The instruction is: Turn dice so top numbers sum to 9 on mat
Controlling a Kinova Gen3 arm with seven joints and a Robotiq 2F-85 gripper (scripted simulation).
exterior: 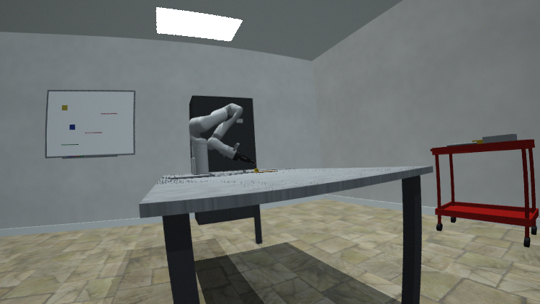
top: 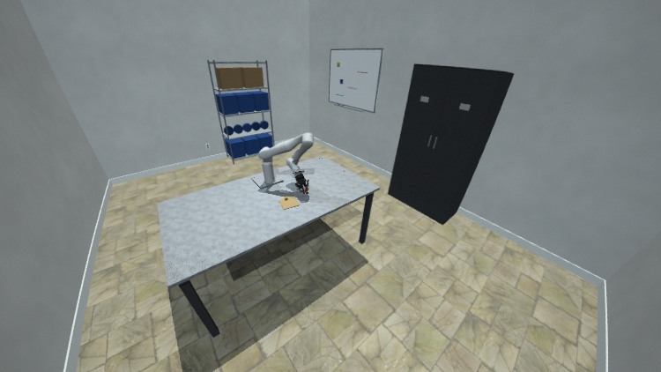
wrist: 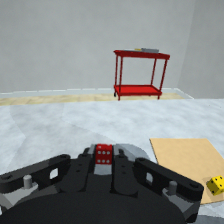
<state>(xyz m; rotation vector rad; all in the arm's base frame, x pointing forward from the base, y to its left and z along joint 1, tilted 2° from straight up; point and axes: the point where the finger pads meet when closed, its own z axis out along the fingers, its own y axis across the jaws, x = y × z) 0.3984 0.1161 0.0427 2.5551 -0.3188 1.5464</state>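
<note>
Red die (wrist: 103,153) gripped in the claw (wrist: 104,167) hangs off the mat (wrist: 192,160) near the worktop's (top: 221,221) far edge; only a yellow die (wrist: 216,185) rests on the mat, so placing remains.

Arm (top: 281,149) bent low over table (top: 221,221), gripper (top: 304,186) just off mat (top: 289,203) edge, tiny yellow die (top: 285,198) on mat. Shelf (top: 266,92), whiteboard (top: 354,79), black cabinet (top: 443,138) around.

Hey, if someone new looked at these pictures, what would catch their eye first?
Probably the red die pinched in the gripper, low over the grey table in the wrist view. Next, the yellow die on the tan mat to its right, and the bright red cart by the far wall.
</note>
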